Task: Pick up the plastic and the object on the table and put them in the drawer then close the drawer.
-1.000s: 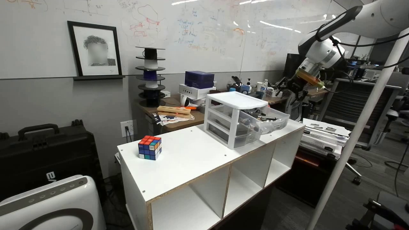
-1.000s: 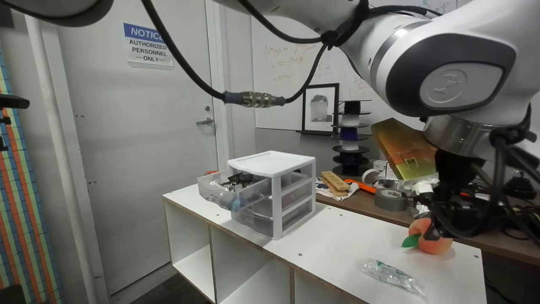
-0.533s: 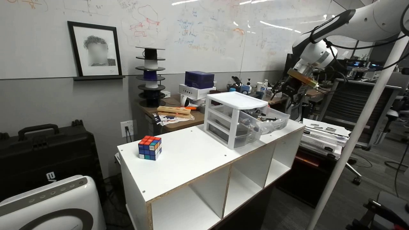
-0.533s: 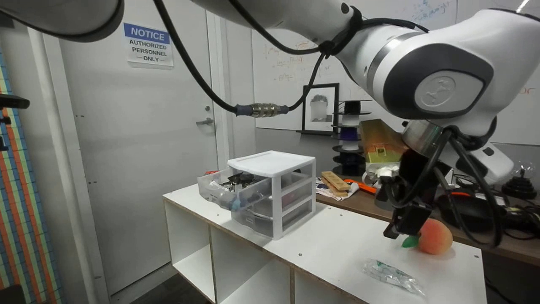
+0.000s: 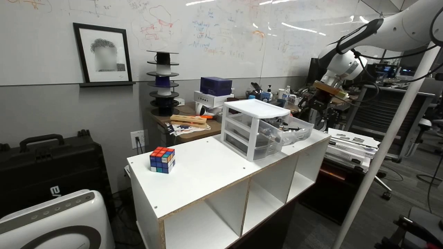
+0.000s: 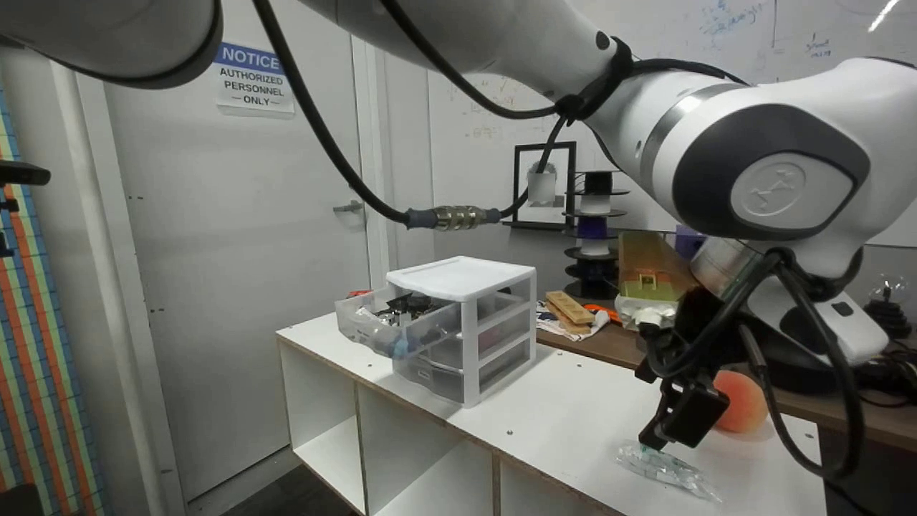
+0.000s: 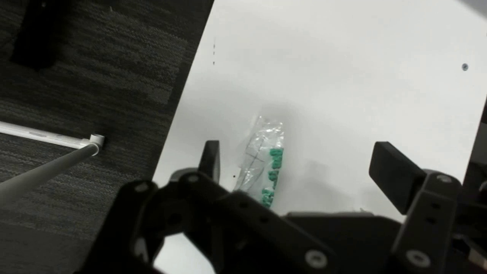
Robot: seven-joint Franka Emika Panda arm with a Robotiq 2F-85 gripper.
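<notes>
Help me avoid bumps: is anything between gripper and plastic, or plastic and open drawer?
Nothing visible stands between the open gripper and the plastic. Toward the drawer, its own side wall, and perhaps the chest, would block a low path.

Three cameras looking down on the table (image 6: pixel 573 401)
In both exterior views the camera faces the whiteboard (image 5: pixel 225 38), with the pulled-out drawer (image 6: pixel 365 326) shared. In an exterior view the arm (image 5: pixel 398 36) is well off at 2 o'clock; in an exterior view with a door (image 6: pixel 251 215) at 9, it is close up, the plastic (image 6: pixel 663 466) toward 5. The wrist view shares that plastic, looking down from near above.
</notes>
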